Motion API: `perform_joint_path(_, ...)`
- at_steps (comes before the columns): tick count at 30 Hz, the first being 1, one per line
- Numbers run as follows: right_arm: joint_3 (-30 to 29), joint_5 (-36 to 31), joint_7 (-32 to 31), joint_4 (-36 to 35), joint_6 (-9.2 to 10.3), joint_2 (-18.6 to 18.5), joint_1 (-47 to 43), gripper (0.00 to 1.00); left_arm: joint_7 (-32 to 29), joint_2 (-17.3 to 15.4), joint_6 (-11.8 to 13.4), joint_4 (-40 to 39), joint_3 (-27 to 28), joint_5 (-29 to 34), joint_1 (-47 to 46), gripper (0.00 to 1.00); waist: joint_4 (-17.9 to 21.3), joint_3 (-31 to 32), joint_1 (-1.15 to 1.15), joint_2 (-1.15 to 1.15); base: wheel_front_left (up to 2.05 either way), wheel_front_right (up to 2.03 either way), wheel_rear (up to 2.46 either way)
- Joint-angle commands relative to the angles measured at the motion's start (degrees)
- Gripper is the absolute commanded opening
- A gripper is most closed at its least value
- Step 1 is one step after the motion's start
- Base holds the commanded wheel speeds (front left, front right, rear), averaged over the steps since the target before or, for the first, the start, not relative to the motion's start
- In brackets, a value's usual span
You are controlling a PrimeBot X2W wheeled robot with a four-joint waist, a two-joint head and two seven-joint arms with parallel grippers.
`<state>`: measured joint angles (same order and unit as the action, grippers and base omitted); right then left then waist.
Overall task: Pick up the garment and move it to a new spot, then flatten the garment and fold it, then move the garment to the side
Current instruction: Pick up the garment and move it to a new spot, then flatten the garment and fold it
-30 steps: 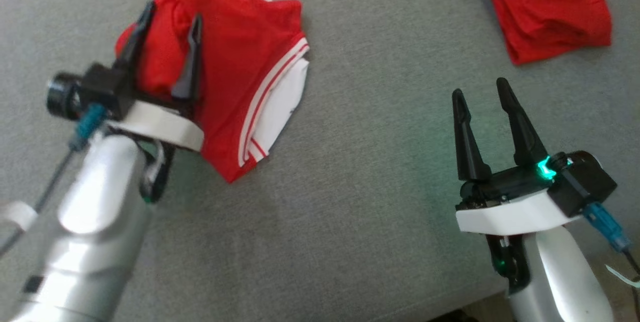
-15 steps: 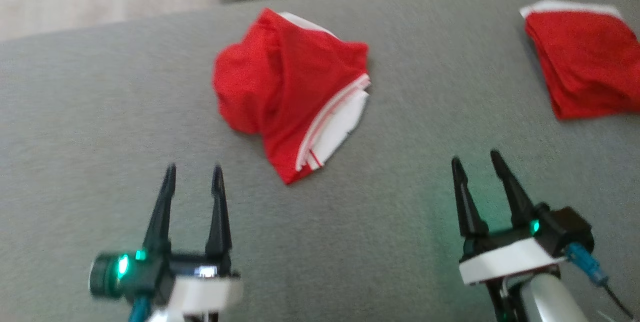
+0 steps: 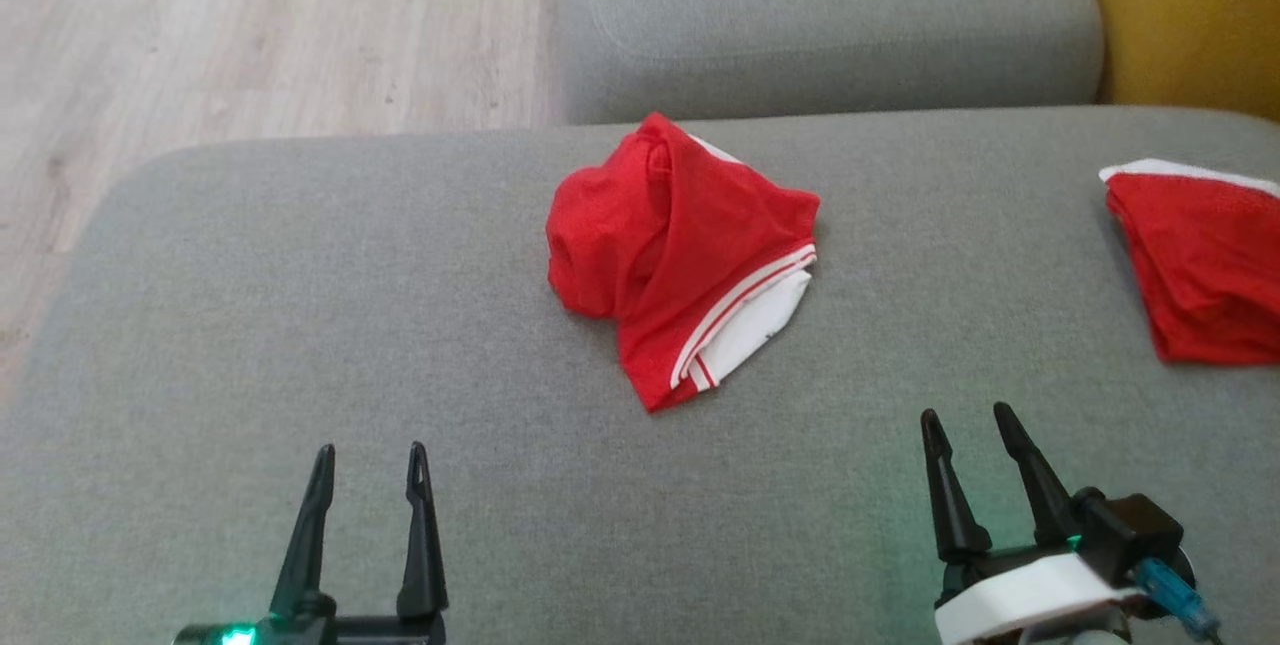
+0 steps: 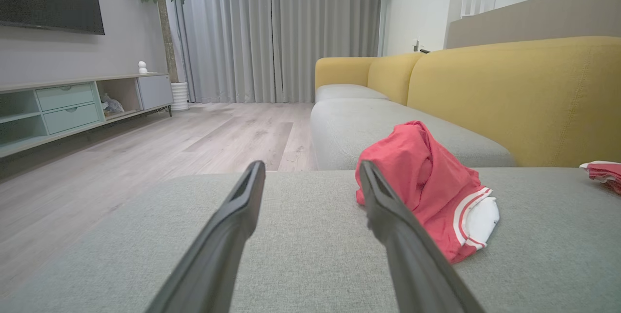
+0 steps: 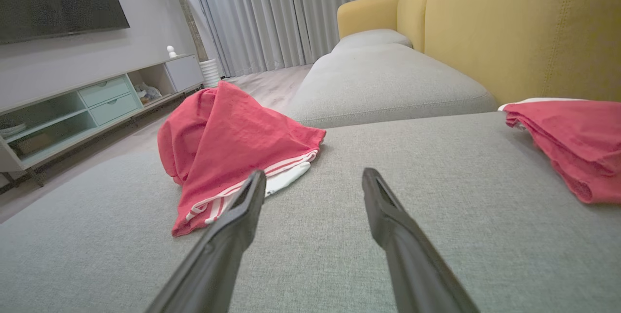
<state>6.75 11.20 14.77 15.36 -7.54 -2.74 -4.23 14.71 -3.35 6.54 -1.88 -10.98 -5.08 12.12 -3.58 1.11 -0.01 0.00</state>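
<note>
A red garment [image 3: 680, 255] with white and red striped trim lies in a loose, bunched heap on the grey sofa cushion [image 3: 300, 325], near the cushion's far edge. It also shows in the left wrist view [image 4: 432, 191] and the right wrist view [image 5: 228, 143]. My left gripper [image 3: 370, 460] stands open at the lower left, well short of the garment, nothing between its fingers. At the lower right my right gripper [image 3: 965, 420] is open too and holds nothing. Neither gripper touches the cloth.
A second red cloth with a white edge [image 3: 1200, 265] lies at the cushion's right side. Another grey cushion [image 3: 820, 15] lies beyond. The yellow sofa back [image 3: 1180, 15] rises at the right. Wooden floor [image 3: 200, 35] lies past the cushion's left edge.
My left gripper has drawn back off the garment to the lower left, leaving the cloth on the cushion. The head camera has tilted, so the whole picture has shifted down.
</note>
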Motion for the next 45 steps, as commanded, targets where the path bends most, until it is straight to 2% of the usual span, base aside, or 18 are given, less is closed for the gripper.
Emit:
perform_joint_path(1,1.02,0.45,0.23,-1.67,0.05,-0.14,1.29,1.0,0.29,0.44,0.01,-1.35,1.76,-0.45,-1.67,1.0,-0.28,0.32,0.01,0.0,0.0,0.0,0.0)
perform_joint_path(15,0.74,0.77,0.23,-2.42,0.05,-0.14,0.18,1.0,0.29,0.46,-1.12,0.86,2.02,-0.52,-1.06,1.0,-0.15,1.19,0.01,0.0,0.0,0.0,0.0)
perform_joint_path(33,1.3,0.63,0.23,-2.91,0.05,-0.14,0.26,1.0,0.29,0.46,-1.38,1.8,1.81,-0.46,-0.21,1.0,1.08,0.97,0.01,0.0,0.0,0.0,0.0)
perform_joint_path(41,2.0,0.24,0.23,-3.39,0.05,-0.14,1.1,1.0,0.29,0.47,-1.55,3.72,-0.95,-0.51,-2.24,1.0,2.63,-0.84,0.01,0.0,0.0,0.0,0.0)
perform_joint_path(45,3.14,-0.46,0.23,-4.26,0.05,-0.14,2.51,1.0,0.29,0.47,-2.51,8.32,-4.69,-0.55,-7.02,1.0,4.67,-3.83,0.01,0.0,0.0,0.0,0.0)
